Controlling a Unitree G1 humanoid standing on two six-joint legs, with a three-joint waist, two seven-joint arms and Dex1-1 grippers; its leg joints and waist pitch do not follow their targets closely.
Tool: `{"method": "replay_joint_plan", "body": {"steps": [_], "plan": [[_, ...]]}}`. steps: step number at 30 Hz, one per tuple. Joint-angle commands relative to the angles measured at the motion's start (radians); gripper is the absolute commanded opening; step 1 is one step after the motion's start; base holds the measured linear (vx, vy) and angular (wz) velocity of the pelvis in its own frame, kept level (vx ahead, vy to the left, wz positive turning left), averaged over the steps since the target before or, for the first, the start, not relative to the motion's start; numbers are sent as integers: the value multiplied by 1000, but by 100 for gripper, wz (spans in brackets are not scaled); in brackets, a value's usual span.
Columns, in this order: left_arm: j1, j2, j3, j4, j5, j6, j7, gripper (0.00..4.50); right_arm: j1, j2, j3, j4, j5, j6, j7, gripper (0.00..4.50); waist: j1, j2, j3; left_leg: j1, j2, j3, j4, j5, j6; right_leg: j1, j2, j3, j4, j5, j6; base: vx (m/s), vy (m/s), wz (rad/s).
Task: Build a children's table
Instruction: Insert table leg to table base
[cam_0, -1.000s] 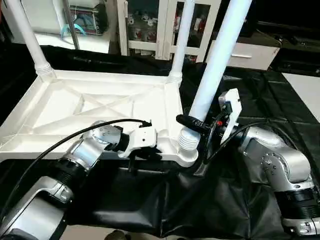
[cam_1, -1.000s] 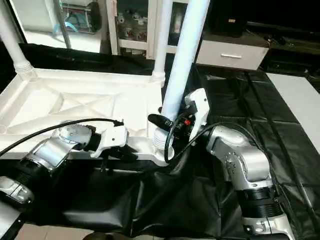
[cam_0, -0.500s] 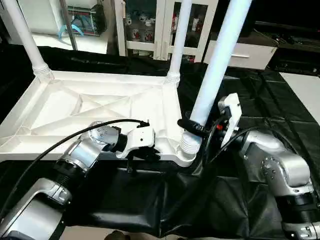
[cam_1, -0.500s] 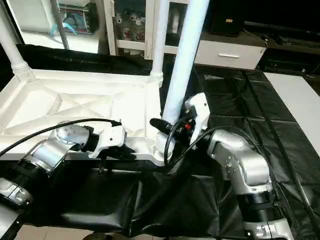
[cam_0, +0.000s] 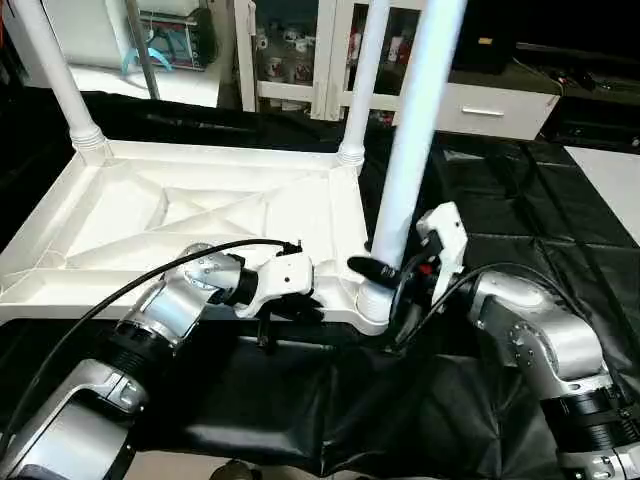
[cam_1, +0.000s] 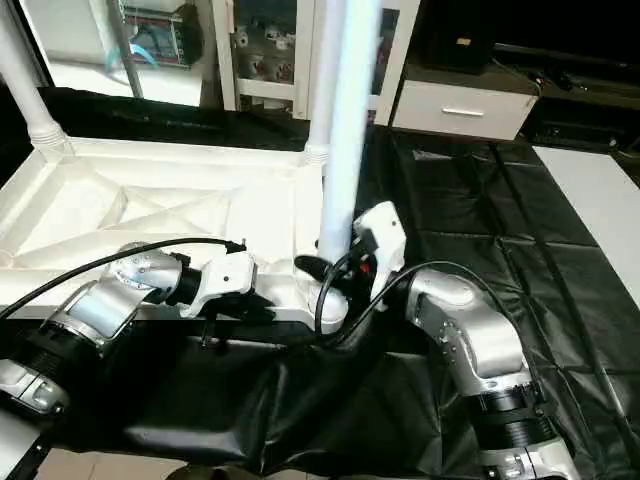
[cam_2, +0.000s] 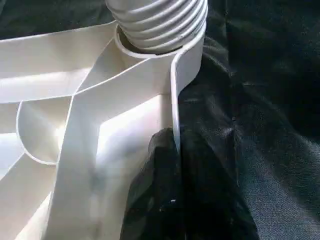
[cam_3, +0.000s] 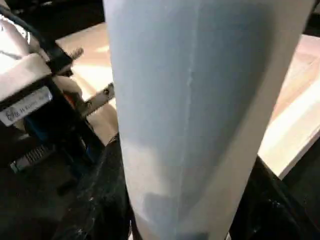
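The children's table's white tabletop (cam_0: 200, 210) lies upside down, ribs up, on the black drape. Two white legs stand in its far corner sockets, one on the left (cam_0: 60, 80) and one on the right (cam_0: 362, 80). A third leg (cam_0: 412, 140) stands nearly upright, its threaded end (cam_2: 157, 22) in the near right socket. My right gripper (cam_0: 385, 272) is shut on this leg just above the threads, and the leg (cam_3: 195, 115) looms close in the right wrist view. My left gripper (cam_0: 288, 308) is shut on the tabletop's near rim, its black fingers (cam_2: 160, 200) pinching the wall beside that socket.
The black-draped work table (cam_0: 500, 200) stretches to the right and its cloth hangs over the near edge (cam_0: 300, 420). A black cable (cam_0: 150, 272) runs along my left forearm. White cabinets (cam_0: 300, 50) and a drawer unit (cam_0: 490, 110) stand behind.
The third leg has swung from a rightward tilt to nearly upright. My right gripper has moved left with it, closer to the socket. The left gripper keeps its hold.
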Motion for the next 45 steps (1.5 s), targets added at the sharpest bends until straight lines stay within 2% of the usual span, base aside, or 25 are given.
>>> {"method": "replay_joint_plan", "body": {"steps": [1, 9, 17, 22, 26, 27, 30, 32, 33, 34, 35, 36, 39, 45], "plan": [[28, -9, -29, 14, 20, 6, -14, 0, -16, -10, -7, 17, -18, 10, -3, 185, -5, -1, -63, 32, 58, -36, -87, -380, -54, 25, -72, 49, -94, -479, -147, 0, 0, 0], [29, -11, -23, 18, 28, 5, -17, 0, -30, 25, -23, 83, -14, -3, -20, 185, -9, 1, -61, 33, 59, -38, -90, -402, -58, 22, -72, 48, -96, -488, -147, 0, 0, 0], [28, -8, -20, 21, 31, 8, -18, 0, -48, 56, -59, 164, 5, -10, -22, 185, -20, 0, -57, 34, 58, -43, -90, -452, -63, 16, -74, 46, -105, -559, -134, 0, 0, 0], [33, -8, -13, 17, 35, 10, -18, 0, -23, 57, -69, 184, 2, -30, -16, 185, -26, 1, -56, 35, 59, -46, -93, -469, -65, 14, -75, 44, -109, -584, -124, 0, 0, 0], [35, -8, -8, 17, 37, 9, -18, 0, 21, 68, -101, 195, 16, -72, -18, 185, -27, 6, -55, 38, 61, -46, -97, -489, -68, 13, -75, 44, -112, -560, -130, 0, 0, 0], [35, -8, -8, 17, 37, 9, -18, 0, 22, 68, -101, 195, 17, -72, -18, 185, -28, 5, -56, 36, 61, -47, -99, -488, -68, 16, -74, 43, -110, -552, -133, 0, 0, 0], [35, -8, -7, 19, 38, 9, -18, 0, 41, 71, -107, 198, 14, -94, -16, 185, -26, 6, -54, 39, 61, -46, -99, -499, -66, 13, -76, 45, -113, -553, -139, 0, 0, 0], [33, -10, -6, 22, 40, 8, -17, 0, 79, 86, -128, 207, 18, -148, -23, 185, -26, 8, -52, 40, 61, -46, -99, -513, -67, 10, -78, 45, -117, -569, -133, 0, 0, 0], [33, -11, -6, 22, 40, 8, -17, 0, 81, 86, -130, 208, 19, -150, -23, 185, -25, 7, -51, 42, 61, -46, -99, -522, -66, 9, -78, 45, -119, -581, -131, 0, 0, 0], [32, -12, -4, 24, 43, 8, -17, 0, 107, 98, -140, 207, 20, -188, -25, 185, -27, 8, -51, 39, 61, -50, -101, -529, -66, 13, -78, 43, -120, -594, -126, 0, 0, 0], [32, -12, -3, 24, 43, 8, -17, 0, 110, 99, -140, 207, 19, -193, -25, 185, -26, 10, -50, 42, 61, -50, -101, -539, -67, 9, -78, 44, -123, -602, -121, 0, 0, 0], [31, -12, -3, 24, 44, 8, -17, 0, 122, 104, -142, 204, 18, -211, -23, 184, -28, 9, -50, 39, 61, -53, -103, -543, -67, 13, -78, 42, -122, -609, -119, 0, 0, 0], [31, -12, -3, 25, 45, 8, -17, 0, 141, 110, -139, 196, 14, -247, -20, 184, -27, 12, -49, 42, 63, -54, -105, -557, -69, 10, -78, 42, -124, -617, -117, 0, 0, 0], [29, -15, 0, 27, 48, 9, -14, 0, 193, 110, -116, 175, -22, -321, -15, 184, -28, 12, -48, 39, 64, -53, -115, -554, -67, 15, -76, 42, -125, -567, -128, 0, 0, 0]]}}
